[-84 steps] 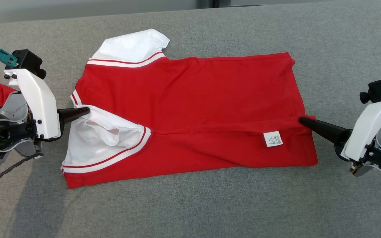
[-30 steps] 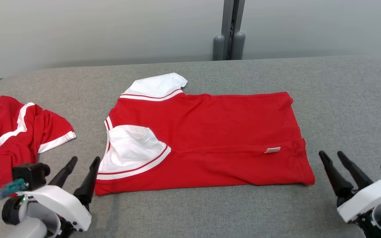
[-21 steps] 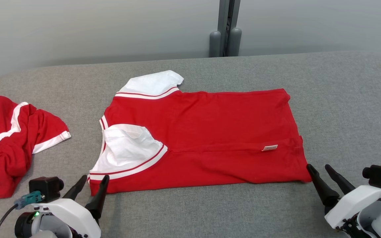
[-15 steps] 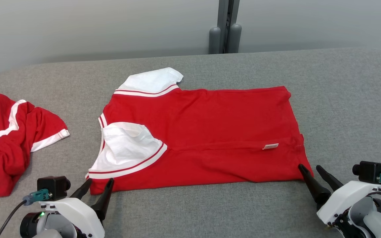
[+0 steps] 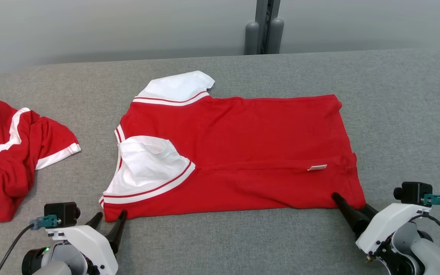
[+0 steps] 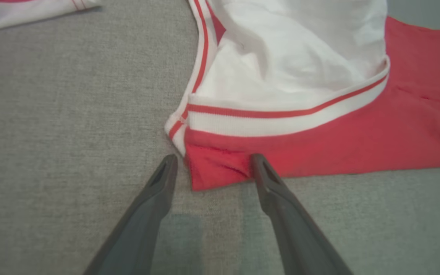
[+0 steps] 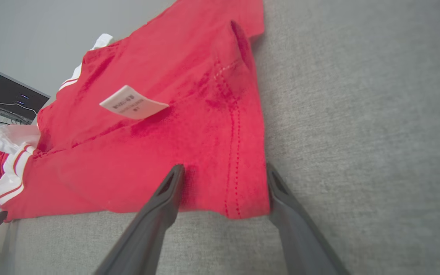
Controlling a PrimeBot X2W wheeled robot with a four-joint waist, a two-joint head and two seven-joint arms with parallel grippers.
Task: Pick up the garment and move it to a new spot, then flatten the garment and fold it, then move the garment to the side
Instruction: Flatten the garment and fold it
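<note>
The garment (image 5: 239, 152), a red shirt with white sleeves, lies flat across the middle of the grey table, with a small white label near its right end. My left gripper (image 5: 110, 214) is open at the near left corner. In the left wrist view its fingertips (image 6: 256, 162) straddle that red corner (image 6: 220, 172) of the garment (image 6: 319, 145). My right gripper (image 5: 351, 202) is open at the near right corner. In the right wrist view the gripper (image 7: 224, 168) has the hemmed corner of the garment (image 7: 159, 152) between its fingers.
A second red and white piece of clothing (image 5: 10, 152) lies crumpled at the table's left end. The grey padded table (image 5: 395, 114) runs on bare to the right and in front. A grey post (image 5: 264, 26) stands behind against a pale wall.
Both grippers have opened and moved from the left and right sides of the shirt to its two near corners, so the corners now lie between their open fingers. The camera has shifted slightly.
</note>
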